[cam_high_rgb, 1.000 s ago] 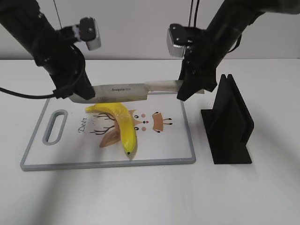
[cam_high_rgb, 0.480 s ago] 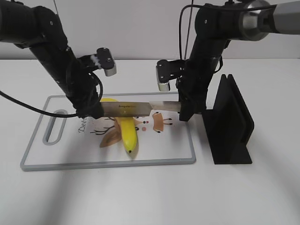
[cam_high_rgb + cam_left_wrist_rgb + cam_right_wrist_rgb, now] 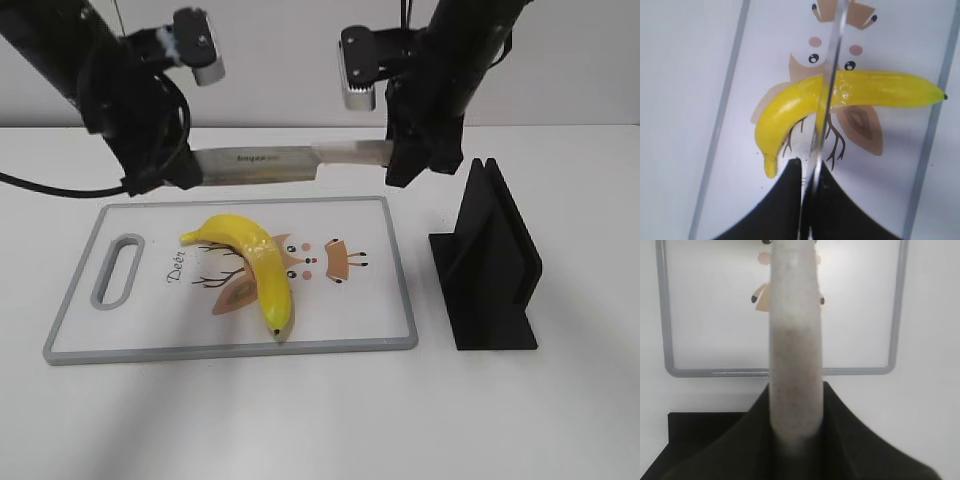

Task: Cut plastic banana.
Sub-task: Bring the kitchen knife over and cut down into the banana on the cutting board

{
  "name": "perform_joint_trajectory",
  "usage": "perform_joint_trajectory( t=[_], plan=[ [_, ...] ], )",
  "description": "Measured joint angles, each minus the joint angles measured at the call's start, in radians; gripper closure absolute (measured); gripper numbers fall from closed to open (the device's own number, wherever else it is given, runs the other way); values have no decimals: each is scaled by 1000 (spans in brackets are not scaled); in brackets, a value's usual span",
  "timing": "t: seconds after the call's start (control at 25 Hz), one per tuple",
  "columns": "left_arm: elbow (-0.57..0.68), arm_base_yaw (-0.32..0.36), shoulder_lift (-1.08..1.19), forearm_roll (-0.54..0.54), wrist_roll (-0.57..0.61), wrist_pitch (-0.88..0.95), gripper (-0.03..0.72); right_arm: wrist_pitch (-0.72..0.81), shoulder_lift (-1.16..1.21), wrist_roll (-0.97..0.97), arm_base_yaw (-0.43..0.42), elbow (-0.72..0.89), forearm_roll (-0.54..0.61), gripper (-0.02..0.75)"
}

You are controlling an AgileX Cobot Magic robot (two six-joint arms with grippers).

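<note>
The plastic banana (image 3: 256,266) lies whole on the deer-print cutting board (image 3: 385,335), stem toward the back left and dark tip toward the front. A long knife (image 3: 270,163) hangs level above the board's far edge, held at both ends. My left gripper (image 3: 165,178) is shut on the blade's tip end. My right gripper (image 3: 408,165) is shut on the grey handle end. In the left wrist view the blade (image 3: 832,65) runs edge-on from my gripper (image 3: 809,162) over the banana (image 3: 880,90). The right wrist view shows the speckled handle (image 3: 792,340) between my closed gripper (image 3: 795,390).
A black slotted knife stand (image 3: 490,262) sits on the white table right of the board, and shows in the right wrist view (image 3: 690,440). The board's rim (image 3: 780,372) and handle slot (image 3: 118,268) are visible.
Half a second ago the knife was pressed down across the banana. Both arms have since lifted it up and back, clear of the banana, which stays on the board.
</note>
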Motion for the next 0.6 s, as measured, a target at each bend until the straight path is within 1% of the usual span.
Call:
perform_joint_trajectory(
  t=[0.28,0.6],
  plan=[
    [0,0,-131,-12,0,41,678,14,-106,-4,2,0,33,565],
    [0,0,-141,-15,0,45,678,18,-112,-4,2,0,38,565]
  ],
)
